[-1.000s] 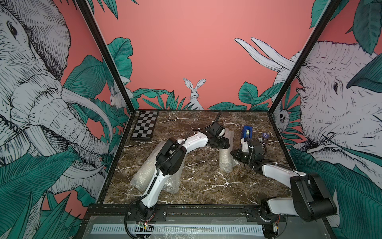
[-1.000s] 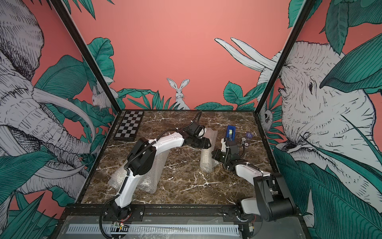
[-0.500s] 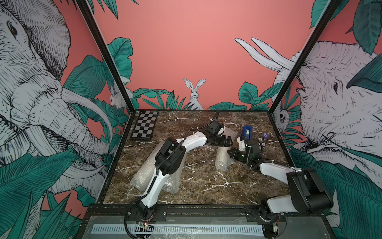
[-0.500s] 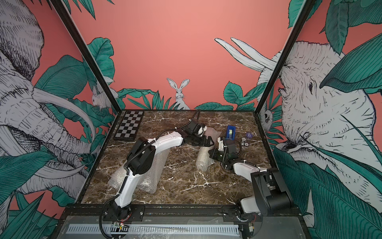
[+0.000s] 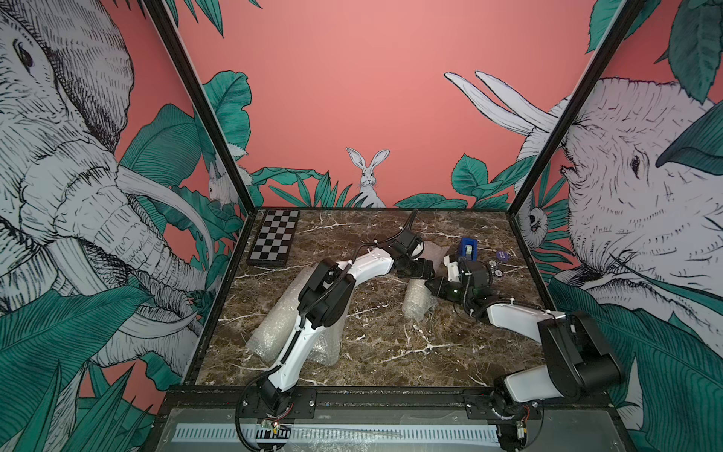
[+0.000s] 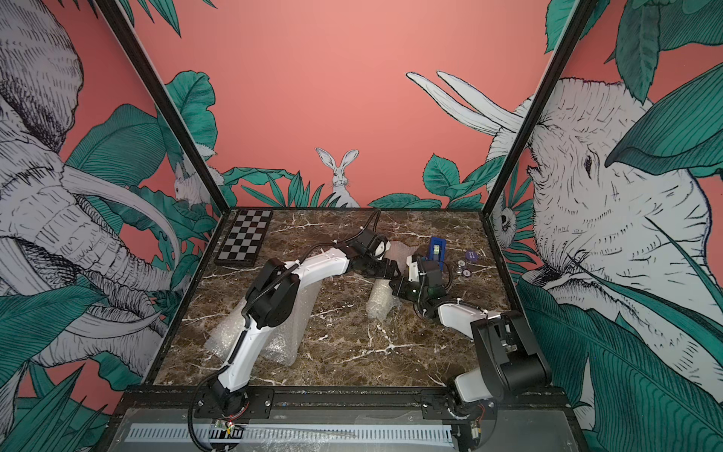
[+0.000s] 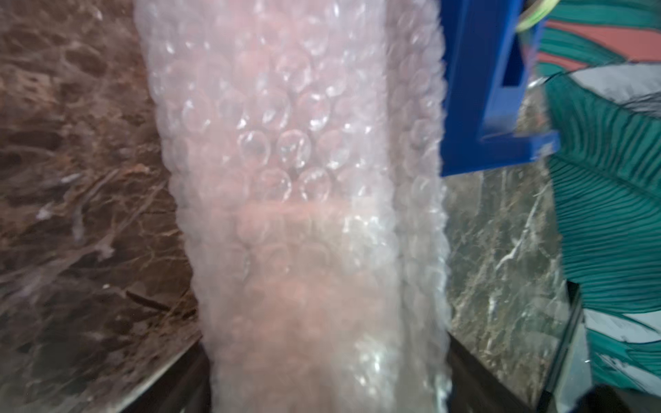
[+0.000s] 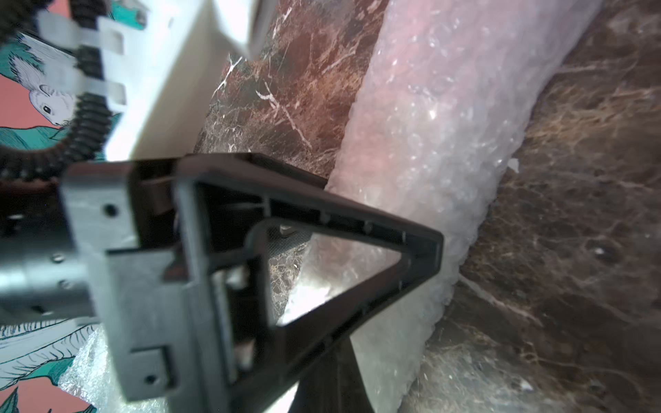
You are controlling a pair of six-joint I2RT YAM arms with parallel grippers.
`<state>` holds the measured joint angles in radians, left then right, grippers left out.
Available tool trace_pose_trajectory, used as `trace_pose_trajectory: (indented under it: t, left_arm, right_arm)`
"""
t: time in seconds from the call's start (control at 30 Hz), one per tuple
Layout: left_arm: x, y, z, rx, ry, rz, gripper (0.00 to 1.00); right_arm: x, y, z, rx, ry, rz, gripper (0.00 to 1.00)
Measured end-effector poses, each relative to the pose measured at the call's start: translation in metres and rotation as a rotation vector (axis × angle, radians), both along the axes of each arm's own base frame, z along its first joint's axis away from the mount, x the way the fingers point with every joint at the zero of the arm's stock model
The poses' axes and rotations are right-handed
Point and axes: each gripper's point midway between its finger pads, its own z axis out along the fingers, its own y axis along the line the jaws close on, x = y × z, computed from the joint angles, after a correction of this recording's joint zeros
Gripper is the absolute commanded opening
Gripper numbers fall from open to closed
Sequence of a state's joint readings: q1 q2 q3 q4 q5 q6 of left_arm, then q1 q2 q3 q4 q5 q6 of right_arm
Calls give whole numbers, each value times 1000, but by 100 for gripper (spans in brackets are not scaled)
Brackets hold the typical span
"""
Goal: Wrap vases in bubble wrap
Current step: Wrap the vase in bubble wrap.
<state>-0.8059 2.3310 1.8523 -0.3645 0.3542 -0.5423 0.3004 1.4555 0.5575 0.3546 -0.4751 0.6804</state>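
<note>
In both top views I'm watching the left gripper [image 5: 420, 270] hanging over the bubble wrap roll [image 5: 416, 305]. The roll is lying on the marble table [image 5: 391, 352] and running under that gripper's jaws. The right gripper [image 5: 433, 286] is sitting just beside the left one, its tip against the roll's side. Since a second ago the roll has slid a little away from the right gripper, toward the left arm's side, and the right gripper has come in after it. I'm reading that as a nudge to turn or tighten the wrap. The blue tape dispenser [image 5: 468, 248] is standing close by the right gripper's wrist, on the side away from the roll. Two more bubble-wrap bundles [image 5: 270, 332] are lying to the left of both grippers and nearer the front, partly under the left arm.

In the left wrist view the roll [image 7: 304, 214] is filling the gap between the jaws, with a dark finger [image 7: 171, 386] at each edge. The jaws are standing wide, but the picture is smearing and I cannot tell whether they are pressing or only flanking. Something pinkish is showing through the bubbles. I'm taking it for a vase, though I cannot tell which one.

In the right wrist view the right gripper [image 8: 434, 257] is closed up narrow, holding nothing, its tip touching the roll [image 8: 447, 125]. I'm seeing no tape on the wrap, so I'm judging this one wrapped but not yet secured.
</note>
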Motion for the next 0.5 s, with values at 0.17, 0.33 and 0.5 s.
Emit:
trace_pose_trajectory:
  t: [0.17, 0.33, 0.5]
  left_arm:
    - [1, 3, -4, 27, -7, 5, 70]
    - [3, 4, -5, 38, -16, 11, 63]
    - [4, 5, -5, 40, -20, 15, 60]
  right_arm:
    - [0, 0, -2, -6, 4, -5, 14]
    - [-2, -8, 4, -45, -10, -28, 28]
    - [-6, -20, 28, -107, -59, -53, 40]
